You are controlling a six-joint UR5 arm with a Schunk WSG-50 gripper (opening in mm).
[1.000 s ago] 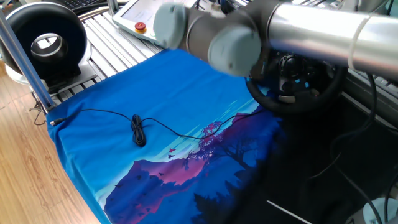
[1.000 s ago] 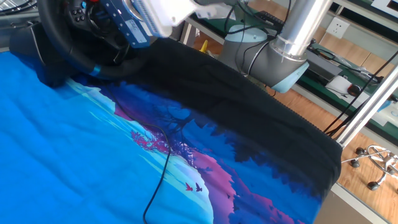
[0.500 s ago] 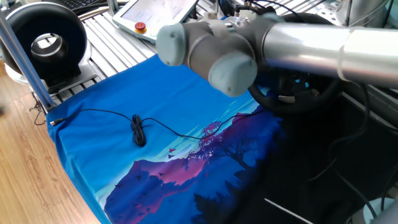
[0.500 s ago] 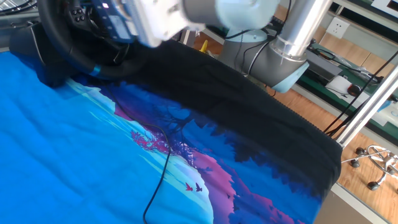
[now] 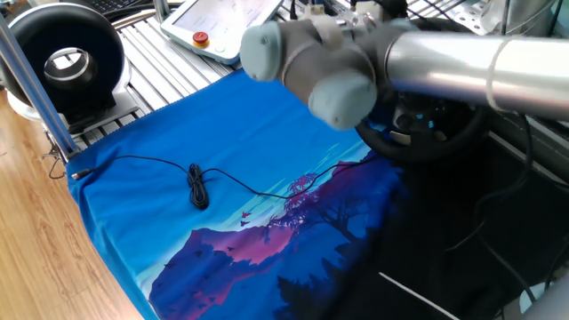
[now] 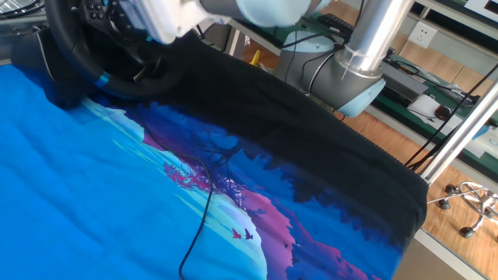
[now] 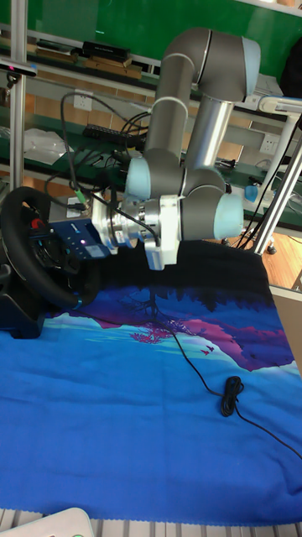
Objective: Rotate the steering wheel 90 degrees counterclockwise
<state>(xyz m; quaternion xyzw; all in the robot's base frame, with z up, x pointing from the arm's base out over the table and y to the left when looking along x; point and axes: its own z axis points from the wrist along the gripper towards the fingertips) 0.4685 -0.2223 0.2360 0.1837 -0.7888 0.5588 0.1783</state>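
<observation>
Blue rim stripe has slid along the steering wheel (image 7: 38, 252) since a second ago; turning under way.
Gripper (image 7: 67, 246) sits at the wheel's hub, at the cloth's (image 5: 222, 178) far edge; jaw state cannot be told. Next: continue counterclockwise sweep to ninety degrees.

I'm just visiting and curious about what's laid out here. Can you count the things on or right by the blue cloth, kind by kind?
Steering wheel: 1
Black cable: 1
Blue picture cloth: 1
Robot arm: 1
Black ring-shaped device: 1
Tablet-like controller with a red button: 1
Total: 6
</observation>
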